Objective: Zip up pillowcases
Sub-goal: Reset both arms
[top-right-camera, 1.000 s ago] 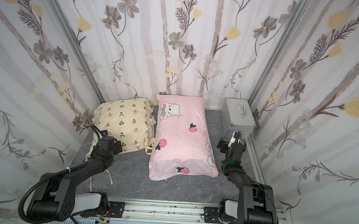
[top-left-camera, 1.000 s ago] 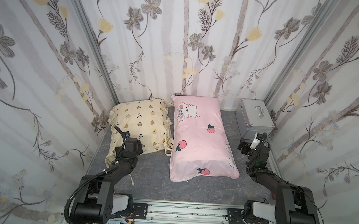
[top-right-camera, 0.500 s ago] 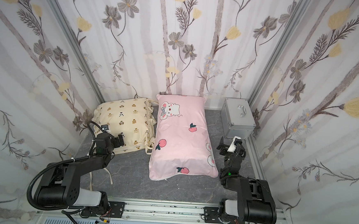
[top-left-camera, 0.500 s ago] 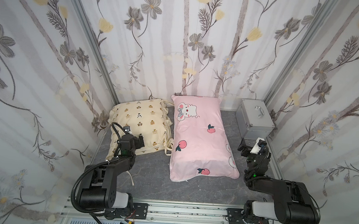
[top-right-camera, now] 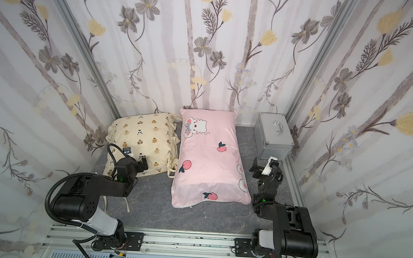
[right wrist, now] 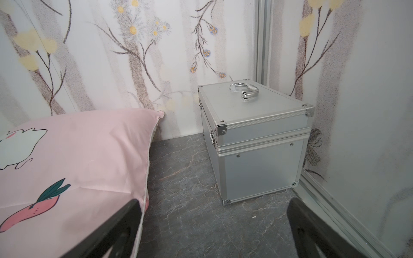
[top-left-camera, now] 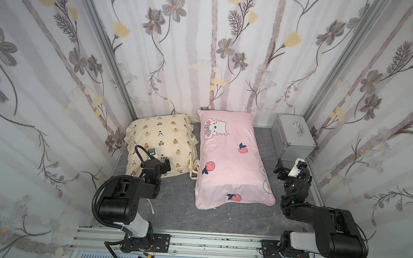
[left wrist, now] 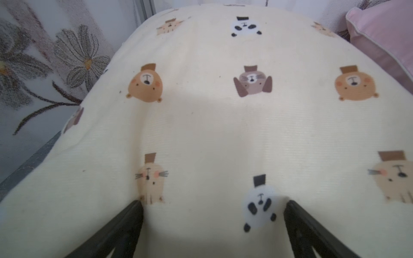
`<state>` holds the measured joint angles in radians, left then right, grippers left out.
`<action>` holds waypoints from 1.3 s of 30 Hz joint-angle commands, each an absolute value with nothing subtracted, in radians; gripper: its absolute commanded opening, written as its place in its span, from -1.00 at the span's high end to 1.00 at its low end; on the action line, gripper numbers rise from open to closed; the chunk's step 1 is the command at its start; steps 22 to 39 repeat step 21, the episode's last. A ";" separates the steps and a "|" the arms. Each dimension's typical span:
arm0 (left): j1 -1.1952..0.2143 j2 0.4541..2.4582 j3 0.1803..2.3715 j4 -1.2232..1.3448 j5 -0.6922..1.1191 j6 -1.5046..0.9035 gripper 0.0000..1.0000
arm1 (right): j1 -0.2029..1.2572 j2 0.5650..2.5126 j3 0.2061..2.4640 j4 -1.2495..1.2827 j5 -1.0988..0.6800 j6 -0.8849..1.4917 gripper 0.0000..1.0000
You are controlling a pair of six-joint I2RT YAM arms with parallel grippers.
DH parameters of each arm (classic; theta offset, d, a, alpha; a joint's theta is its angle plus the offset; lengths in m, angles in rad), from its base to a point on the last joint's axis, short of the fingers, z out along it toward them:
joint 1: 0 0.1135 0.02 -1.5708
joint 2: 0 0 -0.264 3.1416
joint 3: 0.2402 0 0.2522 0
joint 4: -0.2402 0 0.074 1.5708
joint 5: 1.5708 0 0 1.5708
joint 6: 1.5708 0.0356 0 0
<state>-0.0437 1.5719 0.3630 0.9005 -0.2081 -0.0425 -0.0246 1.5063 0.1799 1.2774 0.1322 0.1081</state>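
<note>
i hang my left gripper [left wrist: 212,203], spread wide, over the cream bear-print pillowcase [top-left-camera: 161,134] left of centre to seek its zipper (unseen); right gripper [right wrist: 214,203], released, idles beside the central pink pillowcase [top-left-camera: 228,160].

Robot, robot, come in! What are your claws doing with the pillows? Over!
Left gripper open, over cream pillowcase. Right gripper open, empty, beside pink pillowcase, facing silver case. Neither pillowcase gripped.
</note>
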 commanded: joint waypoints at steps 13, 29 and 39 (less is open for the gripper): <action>-0.031 1.574 0.381 0.938 -0.166 -0.023 -1.00 | -0.025 1.509 0.184 1.323 0.133 0.096 -1.00; -0.029 1.573 0.381 0.939 -0.166 -0.024 -1.00 | -0.025 1.509 0.185 1.325 0.133 0.096 -0.99; -0.029 1.573 0.381 0.939 -0.166 -0.024 -1.00 | -0.025 1.509 0.185 1.325 0.133 0.096 -0.99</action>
